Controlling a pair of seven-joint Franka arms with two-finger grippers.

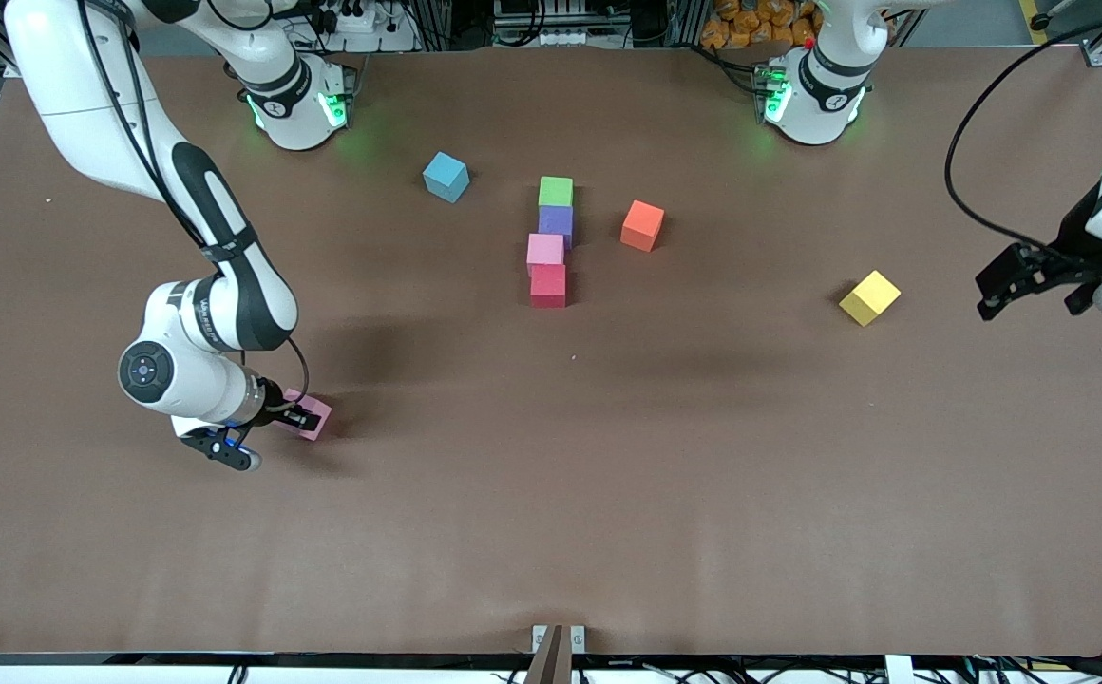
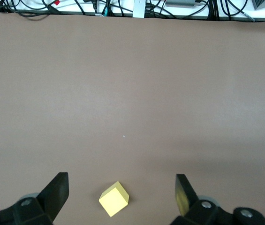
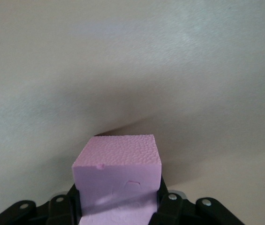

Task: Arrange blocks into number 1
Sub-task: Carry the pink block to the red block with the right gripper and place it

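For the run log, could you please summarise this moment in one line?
right pincer: closing on pink block | left pincer: open, over yellow block | column: green, purple, pink, red

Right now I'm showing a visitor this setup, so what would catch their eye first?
Probably the column of blocks mid-table: green block, purple block, pink block and red block in a line running toward the front camera. Next, the right gripper, closing on a second pink block at the right arm's end, nearer the camera. The left gripper waits open above the table near the yellow block.
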